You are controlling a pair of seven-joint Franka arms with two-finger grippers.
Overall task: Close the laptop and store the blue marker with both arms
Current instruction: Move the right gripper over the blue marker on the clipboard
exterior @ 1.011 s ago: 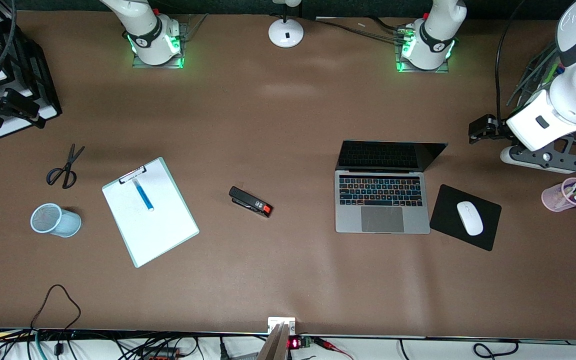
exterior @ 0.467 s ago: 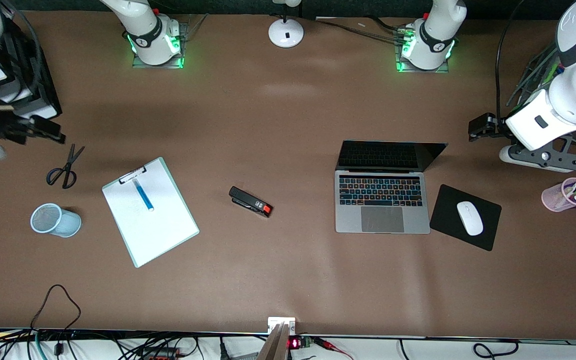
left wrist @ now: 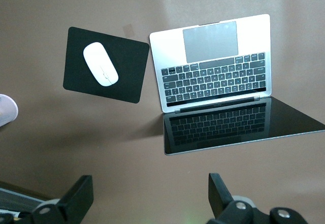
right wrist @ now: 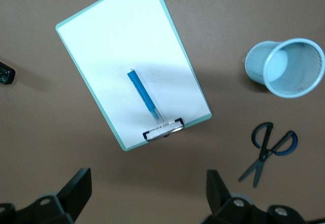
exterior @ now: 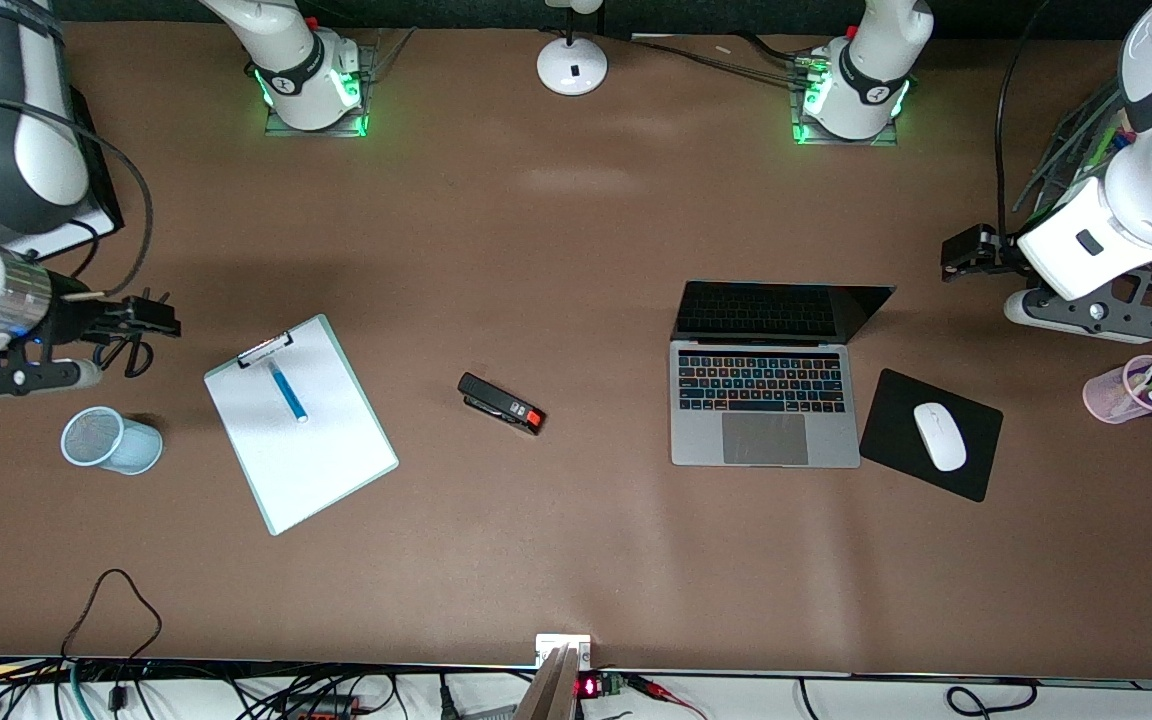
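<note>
Brown tabletop (exterior: 576, 560) carries everything here. The silver-grey laptop (exterior: 764, 400) sits open on it, its black screen tipped back. It lies under and ahead of the left gripper (exterior: 956, 262), whose jaws stand wide with nothing between them. That gripper hangs above bare tabletop just off the corner of the laptop's screen, and it has hardly moved in the last second. A black mouse pad (exterior: 896, 425) with a white mouse (exterior: 939, 436) lies just beside the laptop.

The right gripper (exterior: 158, 318) has come a long way. A second ago it was up by the black rack at the right arm's end of the table. Now it hangs over the scissors (right wrist: 268, 150), jaws wide and holding nothing. The blue marker (exterior: 287, 391) lies flat on the white clipboard (exterior: 316, 450), a little ahead of those jaws, its tip near the metal clip. It has not moved. A pale blue mesh cup (exterior: 112, 441) stands upright near the scissors. A black stapler (exterior: 501, 402) rests between the clipboard and the laptop.
</note>
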